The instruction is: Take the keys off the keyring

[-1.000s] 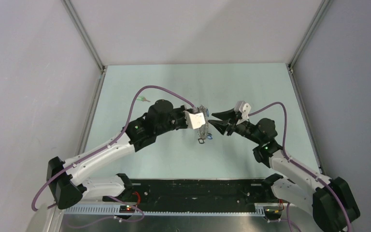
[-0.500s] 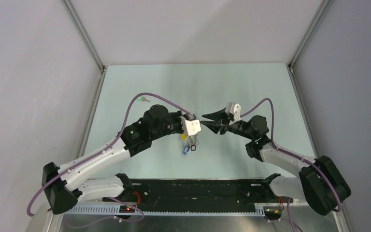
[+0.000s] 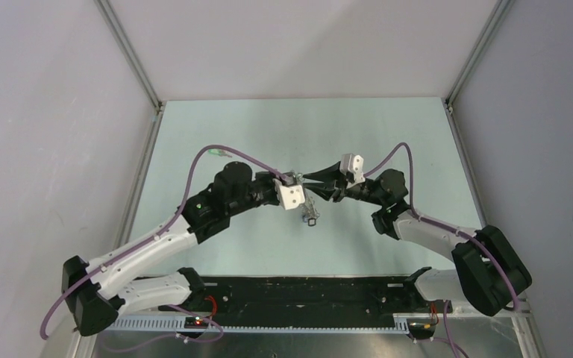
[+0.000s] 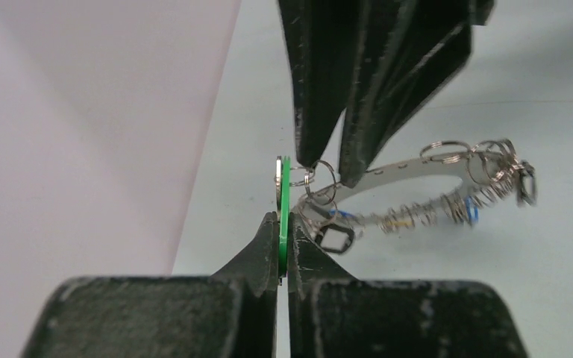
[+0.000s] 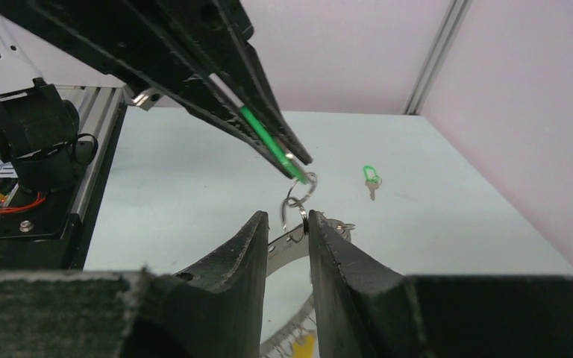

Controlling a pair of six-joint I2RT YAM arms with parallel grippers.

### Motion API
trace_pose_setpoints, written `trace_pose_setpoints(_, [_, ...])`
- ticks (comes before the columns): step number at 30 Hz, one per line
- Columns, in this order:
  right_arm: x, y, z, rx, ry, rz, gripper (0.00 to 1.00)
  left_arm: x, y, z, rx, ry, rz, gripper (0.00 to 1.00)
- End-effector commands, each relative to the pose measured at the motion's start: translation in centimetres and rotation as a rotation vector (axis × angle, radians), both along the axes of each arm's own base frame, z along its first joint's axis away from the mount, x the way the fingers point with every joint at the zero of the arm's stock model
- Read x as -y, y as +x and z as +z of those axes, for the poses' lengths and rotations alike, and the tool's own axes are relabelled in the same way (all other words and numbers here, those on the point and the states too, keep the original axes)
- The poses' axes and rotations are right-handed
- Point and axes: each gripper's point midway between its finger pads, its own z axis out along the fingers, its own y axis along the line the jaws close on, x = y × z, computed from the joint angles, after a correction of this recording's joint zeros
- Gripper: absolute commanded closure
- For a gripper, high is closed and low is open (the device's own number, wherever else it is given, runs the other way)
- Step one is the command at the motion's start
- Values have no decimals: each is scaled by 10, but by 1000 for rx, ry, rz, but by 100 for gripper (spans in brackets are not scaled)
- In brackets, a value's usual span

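My left gripper (image 4: 283, 224) is shut on a green key head (image 4: 283, 195), seen edge-on. The silvery keyring (image 4: 410, 165) hangs from that key by small wire rings (image 4: 321, 179), in the air above the table. Black (image 4: 334, 239) and blue (image 4: 471, 212) keys dangle from the keyring. My right gripper (image 5: 287, 218) is open, its fingertips on either side of a small wire ring (image 5: 298, 195) just below the left gripper's tips (image 5: 298, 160). The keyring's band (image 5: 291, 245) and a yellow key (image 5: 304, 344) show between its fingers. In the top view both grippers meet at mid-table (image 3: 304, 181), with the keyring (image 3: 310, 209) hanging below them.
A loose green-headed key (image 5: 371, 181) lies on the pale green table, also at the far left in the top view (image 3: 220, 153). Grey walls (image 3: 45, 112) close in the table (image 3: 388, 134) on three sides. The arm bases and a black rail (image 3: 306, 291) are at the near edge.
Both grippers have moved left and closed the gap between them. The right gripper's tips now sit around the small ring at the left gripper's tips. The keyring swung below.
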Motion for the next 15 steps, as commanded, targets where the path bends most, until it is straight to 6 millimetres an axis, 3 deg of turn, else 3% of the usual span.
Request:
trace_pose_setpoints(1, [-4,10,25,106,34,-9,69,-4,33,47,61,-158,48,100])
trace_pose_setpoints(4, [-2,23,29,111,35,-25,67,-11,47,62,63,-219,52,100])
trace_pose_setpoints(8, [0,36,30,99,32,-24,62,-12,52,63,92,-204,46,100])
trace_pose_setpoints(15, [-3,44,32,91,34,1,59,-1,36,59,60,-226,-49,100])
